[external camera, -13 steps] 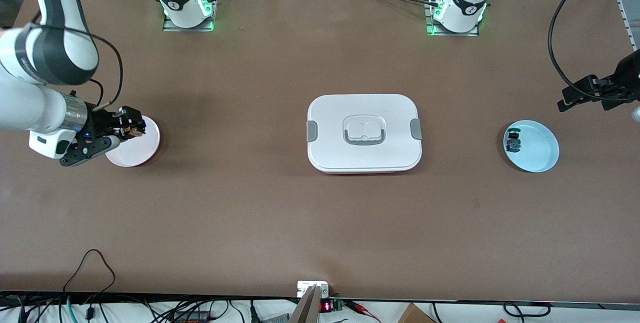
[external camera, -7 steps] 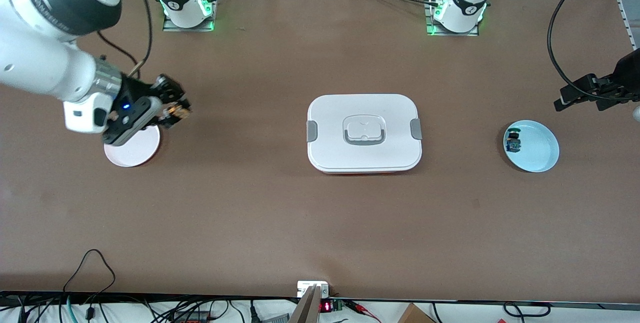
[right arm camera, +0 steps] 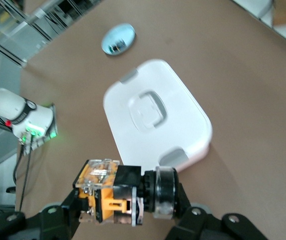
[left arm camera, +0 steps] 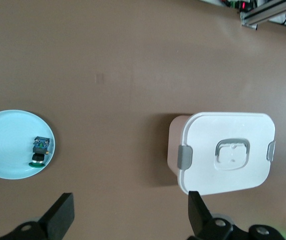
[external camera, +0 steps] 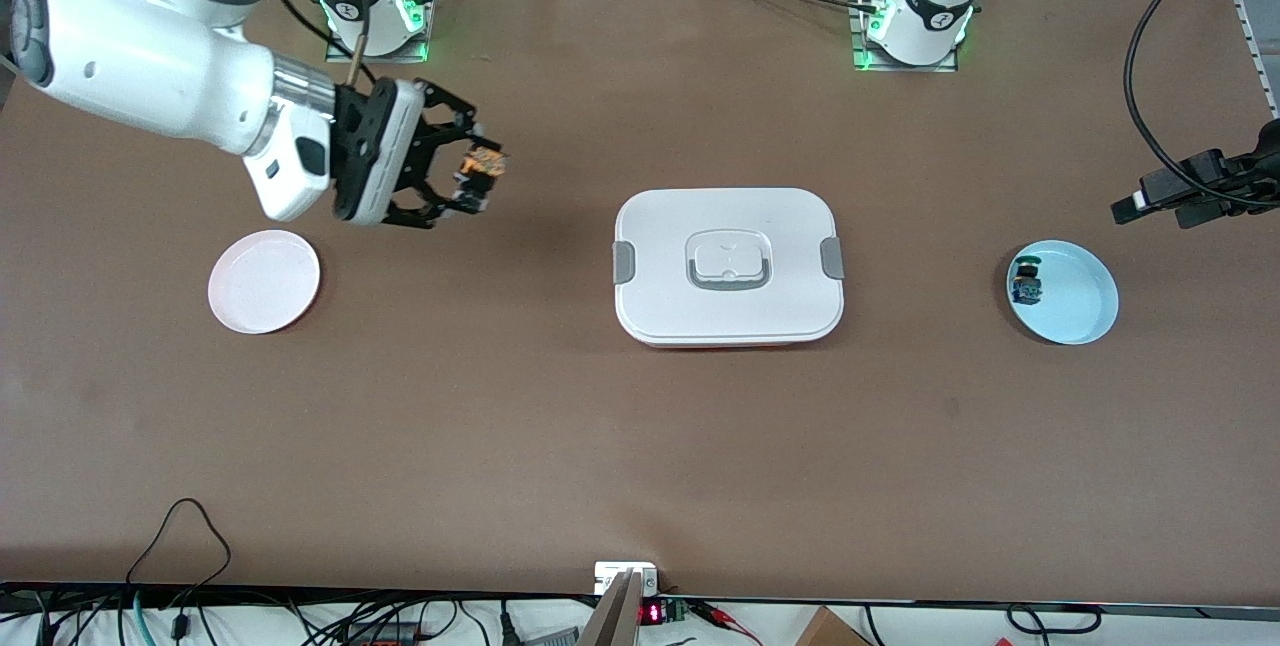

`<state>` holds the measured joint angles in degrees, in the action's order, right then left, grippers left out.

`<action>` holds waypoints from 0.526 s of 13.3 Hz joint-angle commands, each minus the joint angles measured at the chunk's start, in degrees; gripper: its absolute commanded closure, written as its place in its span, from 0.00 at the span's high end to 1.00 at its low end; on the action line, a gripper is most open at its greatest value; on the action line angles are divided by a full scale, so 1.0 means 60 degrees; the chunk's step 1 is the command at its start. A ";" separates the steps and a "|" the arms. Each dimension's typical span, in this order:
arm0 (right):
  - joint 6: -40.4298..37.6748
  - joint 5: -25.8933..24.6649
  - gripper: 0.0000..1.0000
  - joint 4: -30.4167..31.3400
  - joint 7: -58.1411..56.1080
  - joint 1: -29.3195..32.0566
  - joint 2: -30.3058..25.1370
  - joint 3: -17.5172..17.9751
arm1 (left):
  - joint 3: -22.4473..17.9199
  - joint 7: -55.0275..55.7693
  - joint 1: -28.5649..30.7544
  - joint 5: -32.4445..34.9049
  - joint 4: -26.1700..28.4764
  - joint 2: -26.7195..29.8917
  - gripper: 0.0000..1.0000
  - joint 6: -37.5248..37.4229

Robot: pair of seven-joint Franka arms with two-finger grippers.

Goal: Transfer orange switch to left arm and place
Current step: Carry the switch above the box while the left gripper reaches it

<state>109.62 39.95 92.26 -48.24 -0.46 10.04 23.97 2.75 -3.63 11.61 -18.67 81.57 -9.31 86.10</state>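
Note:
My right gripper (external camera: 472, 174) is shut on the orange switch (external camera: 479, 166), a small black block with orange parts, up in the air over bare table between the pink plate and the box. In the right wrist view the switch (right arm camera: 117, 192) sits clamped between the fingers. The white lidded box (external camera: 729, 266) stands mid-table; it also shows in the left wrist view (left arm camera: 225, 152) and the right wrist view (right arm camera: 155, 115). My left gripper (external camera: 1165, 194) is open and empty, in the air at the left arm's end of the table, over bare table beside the blue plate.
An empty pink plate (external camera: 264, 282) lies toward the right arm's end. A light blue plate (external camera: 1075, 298) toward the left arm's end holds a small blue component with green cap (external camera: 1025, 284). Cables run along the table's near edge.
My right gripper has lifted off the pink plate with the orange switch and moved toward the box. The left gripper has barely shifted.

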 commanded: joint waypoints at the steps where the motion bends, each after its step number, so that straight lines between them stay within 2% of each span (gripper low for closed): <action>1: 0.0944 0.1336 0.01 -0.0055 -0.0675 -0.0637 0.0041 0.0004 | 0.0070 -0.0463 0.0261 -0.0373 -0.0146 -0.0731 1.00 -0.1391; 2: 0.1427 0.1891 0.01 -0.0055 -0.0865 -0.0959 0.0056 0.0004 | 0.0070 -0.0479 0.0480 -0.0824 -0.0205 -0.0720 1.00 -0.2039; 5: 0.2775 0.3313 0.01 -0.0055 -0.2720 -0.1795 0.0333 0.0004 | 0.0055 -0.0392 0.0600 -0.4070 0.0028 -0.0967 1.00 -0.2352; 7: 0.3304 0.4411 0.01 -0.0055 -0.3966 -0.2133 0.0669 0.0004 | 0.0142 -0.0071 0.0527 -0.5744 0.0465 -0.0984 1.00 -0.2572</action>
<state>127.02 60.89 92.39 -65.04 -11.79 11.94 24.21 2.91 -4.94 14.67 -45.90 82.54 -15.07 72.07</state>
